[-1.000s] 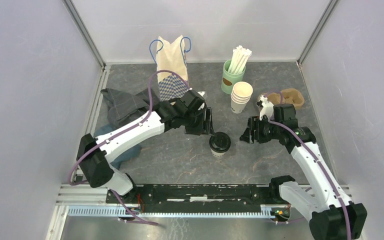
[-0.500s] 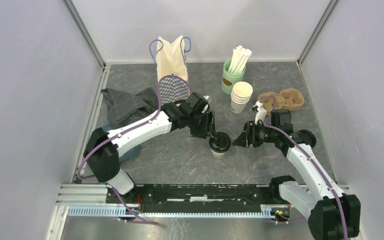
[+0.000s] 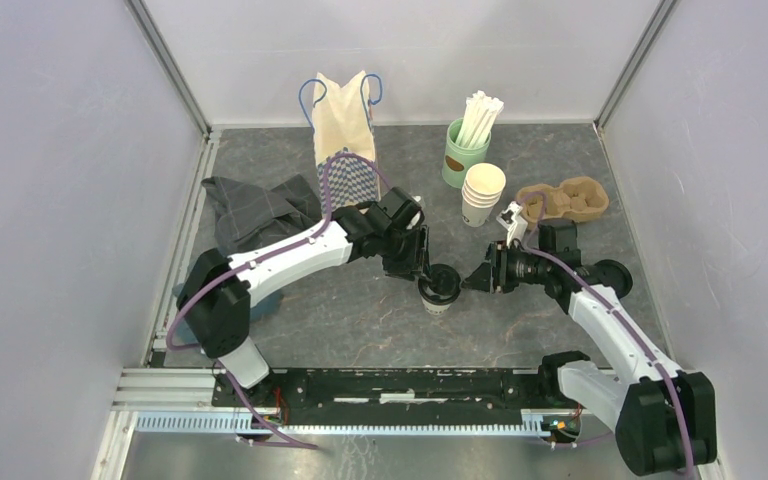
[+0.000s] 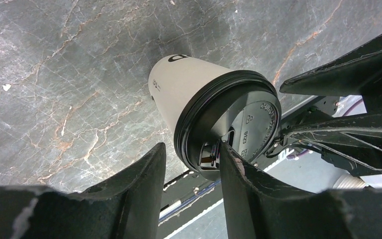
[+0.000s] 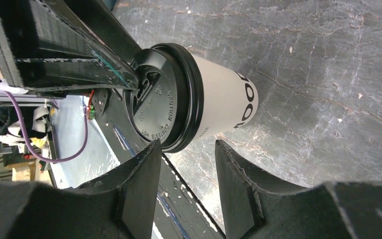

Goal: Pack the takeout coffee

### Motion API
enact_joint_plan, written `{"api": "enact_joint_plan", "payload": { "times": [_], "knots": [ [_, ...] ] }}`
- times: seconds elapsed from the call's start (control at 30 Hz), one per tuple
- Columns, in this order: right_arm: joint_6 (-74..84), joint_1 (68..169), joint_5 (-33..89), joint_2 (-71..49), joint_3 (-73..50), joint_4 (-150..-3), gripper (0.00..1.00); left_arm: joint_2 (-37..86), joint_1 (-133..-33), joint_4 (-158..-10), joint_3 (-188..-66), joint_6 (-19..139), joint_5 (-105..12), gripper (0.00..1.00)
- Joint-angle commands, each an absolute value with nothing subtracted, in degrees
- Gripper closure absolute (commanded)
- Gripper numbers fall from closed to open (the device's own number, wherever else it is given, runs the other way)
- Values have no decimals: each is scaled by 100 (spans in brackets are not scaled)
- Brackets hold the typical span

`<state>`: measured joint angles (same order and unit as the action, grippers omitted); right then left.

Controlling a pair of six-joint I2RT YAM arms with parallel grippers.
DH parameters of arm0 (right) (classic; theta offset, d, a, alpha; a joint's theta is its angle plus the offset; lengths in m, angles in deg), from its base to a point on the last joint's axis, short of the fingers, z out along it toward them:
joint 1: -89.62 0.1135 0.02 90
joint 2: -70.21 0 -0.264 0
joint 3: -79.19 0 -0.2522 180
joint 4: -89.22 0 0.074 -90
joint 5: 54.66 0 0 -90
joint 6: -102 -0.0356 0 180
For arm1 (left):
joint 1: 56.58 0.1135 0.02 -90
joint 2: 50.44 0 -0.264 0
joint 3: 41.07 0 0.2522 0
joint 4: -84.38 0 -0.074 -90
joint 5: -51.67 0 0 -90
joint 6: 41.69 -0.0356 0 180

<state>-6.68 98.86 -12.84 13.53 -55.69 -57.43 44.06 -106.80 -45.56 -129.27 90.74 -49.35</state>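
My left jaws and right jaws are both released, flanking the black-lidded white paper cup (image 3: pixel 439 289) mid-bench (image 3: pixel 360 322).

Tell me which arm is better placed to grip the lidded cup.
Left, probably: the left tool straddles the rim of the lidded cup, with the paper bag on that side; the right tool sits just short of the cup.
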Motion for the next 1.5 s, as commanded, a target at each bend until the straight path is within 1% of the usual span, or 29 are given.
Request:
{"api": "enact_joint_plan", "payload": {
  "times": [0.0,0.27,0.4,0.57,0.67,0.77,0.83,0.97,1.07,1.17,1.2,1.3,1.4,1.47],
  "knots": [
    [-861,9920,-1537,1300,-5593,-6305,50,4471,-10657,-4648,-12943,8941,-4912,50],
    [-938,9977,-1327,1159,-5643,-6455,50,4578,-10655,-4615,-12980,8894,-4926,52],
    [-985,9978,-1256,1082,-5901,-6605,52,4585,-10658,-4617,-12966,8892,-4926,52],
    [-862,9977,-904,1050,-6042,-6425,56,4554,-10659,-4617,-12937,8894,-4909,52],
    [-909,9980,-1027,1137,-5831,-6359,55,4522,-10659,-4616,-12974,8900,-4913,52],
    [-924,9977,-1177,1173,-5542,-6213,52,4469,-10661,-4617,-13031,8900,-4920,52],
    [-1090,9991,-1429,1164,-5523,-6389,49,4430,-10659,-4617,-13086,8893,-4939,48],
    [-1161,10106,-1521,1049,-5464,-6587,43,4259,-10659,-4617,-13235,8908,-4903,37],
    [-1164,10168,-1494,957,-5435,-6659,42,4130,-10663,-4601,-13289,8911,-4903,30],
    [-1227,10174,-1397,907,-5502,-6780,42,4091,-10668,-4600,-13198,8917,-4941,28],
    [-1239,10171,-1388,888,-5546,-6793,43,4108,-10668,-4623,-13133,8925,-4971,29],
    [-1340,10167,-1259,931,-5815,-6970,47,4212,-10668,-4752,-12928,8952,-5063,35],
    [-1599,10169,-1173,1083,-6151,-7228,55,4343,-10668,-4784,-12849,8886,-5008,41],
    [-1871,10172,-1127,1224,-6347,-7419,58,4414,-10667,-4784,-12857,8787,-4928,43]
  ]
}}
